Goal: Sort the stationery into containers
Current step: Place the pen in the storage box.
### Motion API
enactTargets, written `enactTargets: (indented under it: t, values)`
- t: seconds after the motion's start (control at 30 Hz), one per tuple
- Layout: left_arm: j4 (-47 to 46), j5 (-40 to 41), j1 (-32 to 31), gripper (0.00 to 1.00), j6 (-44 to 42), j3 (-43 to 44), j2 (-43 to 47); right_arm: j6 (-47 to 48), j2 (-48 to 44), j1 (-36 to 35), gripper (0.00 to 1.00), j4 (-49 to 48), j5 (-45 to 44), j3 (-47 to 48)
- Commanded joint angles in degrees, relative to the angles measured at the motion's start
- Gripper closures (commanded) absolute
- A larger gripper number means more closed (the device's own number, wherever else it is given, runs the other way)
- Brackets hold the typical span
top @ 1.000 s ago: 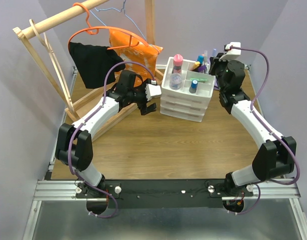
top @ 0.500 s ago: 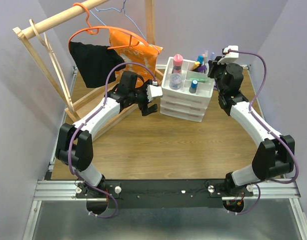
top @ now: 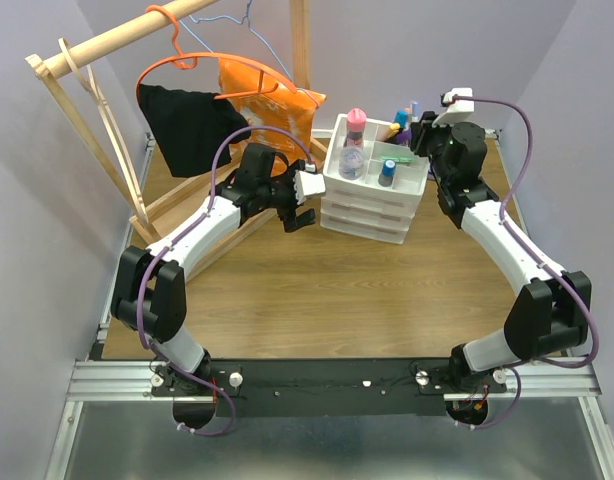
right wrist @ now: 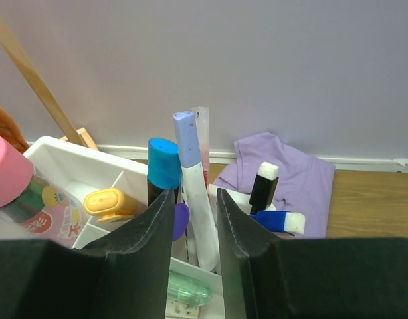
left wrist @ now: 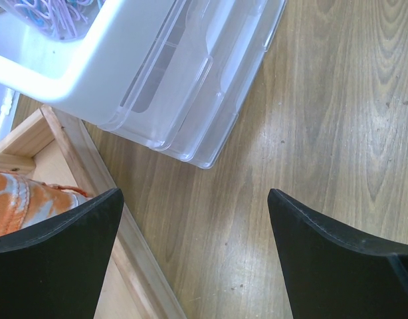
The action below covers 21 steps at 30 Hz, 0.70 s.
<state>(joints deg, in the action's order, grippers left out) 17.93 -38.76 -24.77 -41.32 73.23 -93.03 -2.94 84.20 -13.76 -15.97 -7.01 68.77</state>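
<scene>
The right gripper (right wrist: pixel 196 193) is reaching over the far right corner of the white plastic three-drawer organiser (top: pixel 372 210), with its two black fingers standing slightly apart. A thin white pen with a lilac cap (right wrist: pixel 188 149) is standing upright in that narrow gap. A sliver of space is showing on either side of it, so nothing is being clamped. The left gripper (left wrist: pixel 194 196) is hovering over the wooden table (left wrist: pixel 337 100) just beside the organiser's clear drawers, jaws spread wide and empty. Only the right wrist view is showing the back compartment closely: a blue-capped marker (right wrist: pixel 163 165) is standing next to the pen, and a purple cloth (right wrist: pixel 294 169) is lying behind. The overhead view is showing a pink-capped bottle (top: pixel 355 125) standing in the tray's left compartment.
</scene>
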Motion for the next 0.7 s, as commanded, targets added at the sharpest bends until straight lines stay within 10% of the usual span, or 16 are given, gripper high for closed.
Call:
enactTargets:
  t: [0.0,0.67]
  values:
    - [-2.20,-0.26,-0.19,0.01,-0.43,-0.98,0.66,0.92,-1.76,0.31,0.61,2.78,-0.20,2.24]
    - [-2.99,-0.09,-0.71,0.01,0.89,0.07,1.01,2.32,-5.19,0.31,0.55,12.00,0.60,10.14]
